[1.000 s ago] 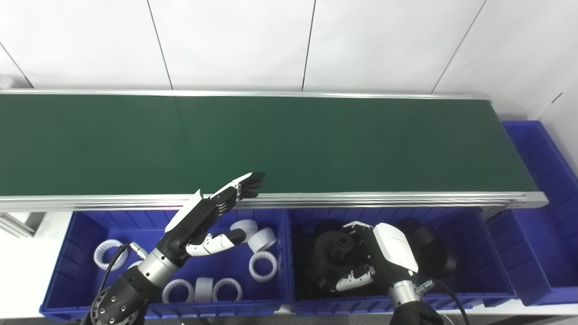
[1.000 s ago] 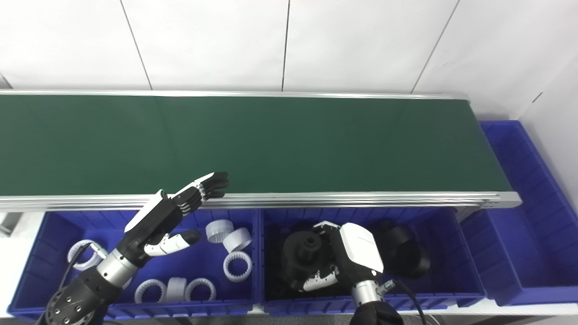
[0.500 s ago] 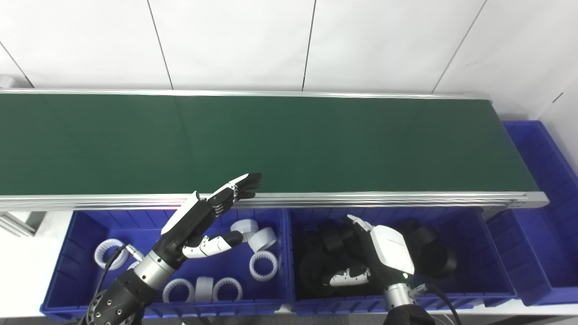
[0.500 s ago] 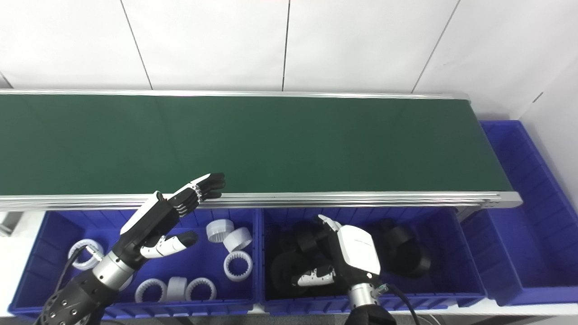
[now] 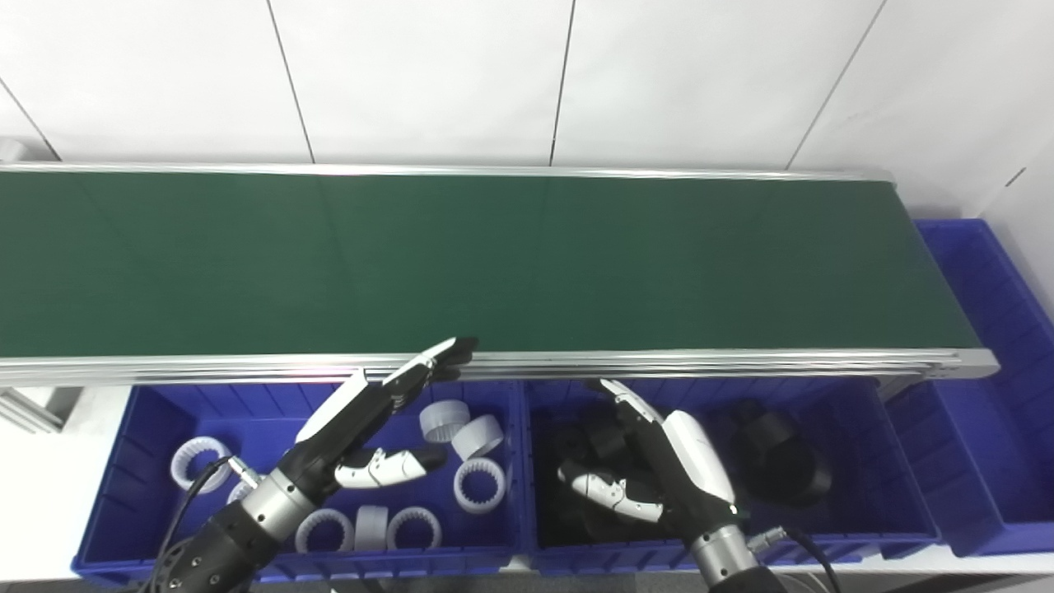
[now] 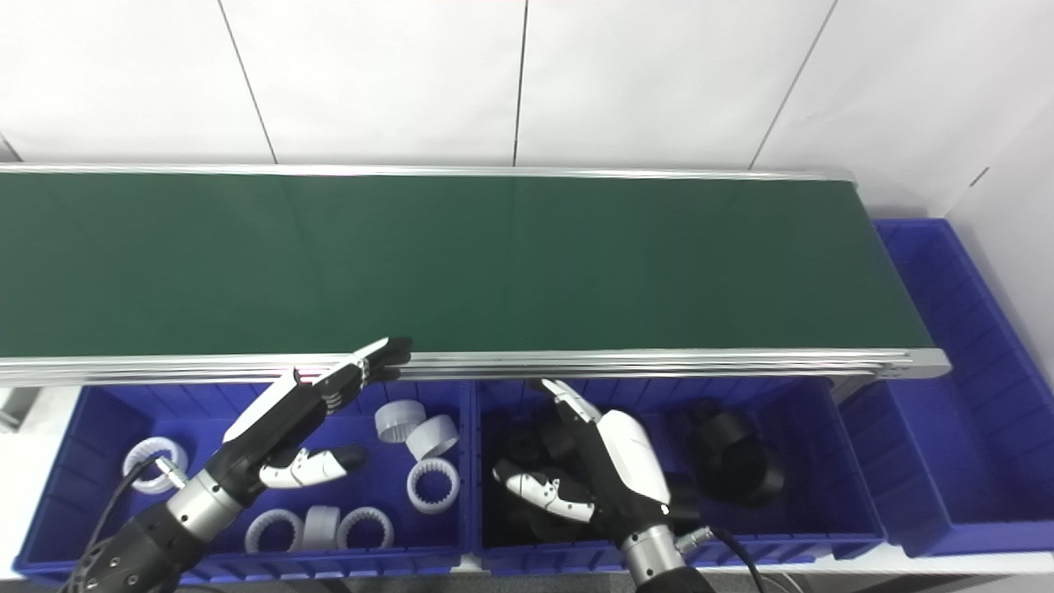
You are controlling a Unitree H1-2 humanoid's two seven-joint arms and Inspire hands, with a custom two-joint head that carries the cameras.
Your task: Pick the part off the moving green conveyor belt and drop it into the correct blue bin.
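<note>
The green conveyor belt (image 5: 527,263) carries no part in view. My left hand (image 5: 362,416) is open and empty, fingers stretched toward the belt's near rail, above the left blue bin (image 5: 156,412), which holds several white toothed rings (image 5: 480,484). My right hand (image 5: 663,465) is open and empty, fingers spread, above the middle blue bin (image 5: 881,461). Black round parts (image 5: 778,465) lie in that bin, some partly hidden under the hand.
A third blue bin (image 5: 988,395) stands at the belt's right end, nothing showing in the part I see. The belt's silver near rail (image 5: 700,361) runs just above both front bins. A white tiled wall is behind the belt.
My right hand was shut on a black part in the middle bin; it has opened, let it go and tipped up toward the rail. My left hand has flattened and dropped slightly.
</note>
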